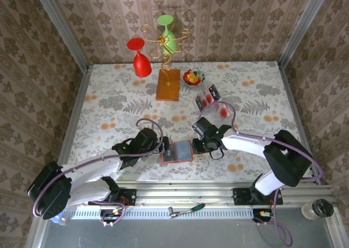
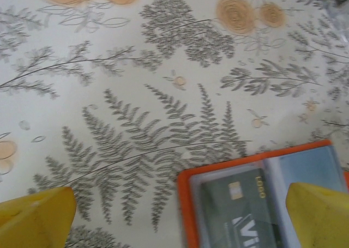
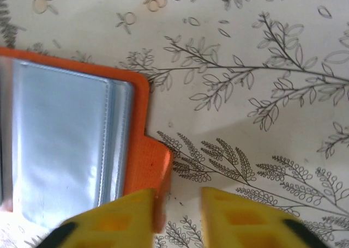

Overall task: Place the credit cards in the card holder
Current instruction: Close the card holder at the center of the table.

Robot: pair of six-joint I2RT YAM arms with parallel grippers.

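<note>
**Top view.** The card holder (image 1: 177, 151) lies open and flat, low in the centre of the frame. The left jaws are at its left edge and the right jaws at its right edge. The loose credit cards (image 1: 208, 99) sit right of centre, well apart from it. They overlap and look small here, so I cannot tell their number or how they lie.

My judgement is that the cards are light, stiff and slick, best taken by an edge that stands clear of the surface (image 1: 109, 95). The holder is light and limp at the fold and apt to slide, so I would pin it by its orange border.

**Left wrist.** The left jaws are spread wide and hold nothing, with yellow fingertips (image 2: 38, 218) in the bottom corners. A dark card (image 2: 240, 210) sits in the holder's clear sleeve at lower right. The frame's bottom edge cuts off its lower part.

**Right wrist.** The right jaws are nearly together at the bottom of the frame, with a narrow gap between them. The holder's orange tab (image 3: 158, 169) runs down to the inner edge of the left-hand finger. I cannot tell whether it is pinched. The grey-blue sleeve glares, so what it holds is unreadable.
</note>
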